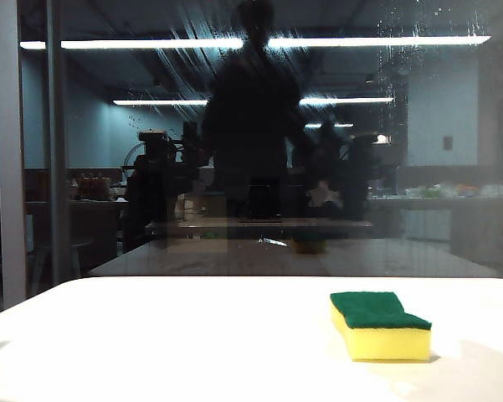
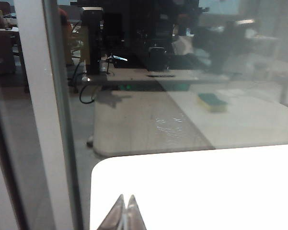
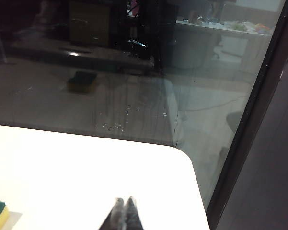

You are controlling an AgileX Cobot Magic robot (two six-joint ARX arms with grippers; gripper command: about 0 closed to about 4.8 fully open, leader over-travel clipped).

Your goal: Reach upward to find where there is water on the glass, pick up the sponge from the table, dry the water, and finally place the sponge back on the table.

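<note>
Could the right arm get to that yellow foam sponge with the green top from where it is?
Probably yes: the yellow-and-green sponge lies alone on the bare white table, and the shut right gripper hangs above the same tabletop nearby.

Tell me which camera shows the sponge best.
The exterior view: the whole sponge lies unobstructed on the white table, green layer up. The right wrist view catches only its corner at the frame edge; the left wrist view shows just its dim reflection.
</note>
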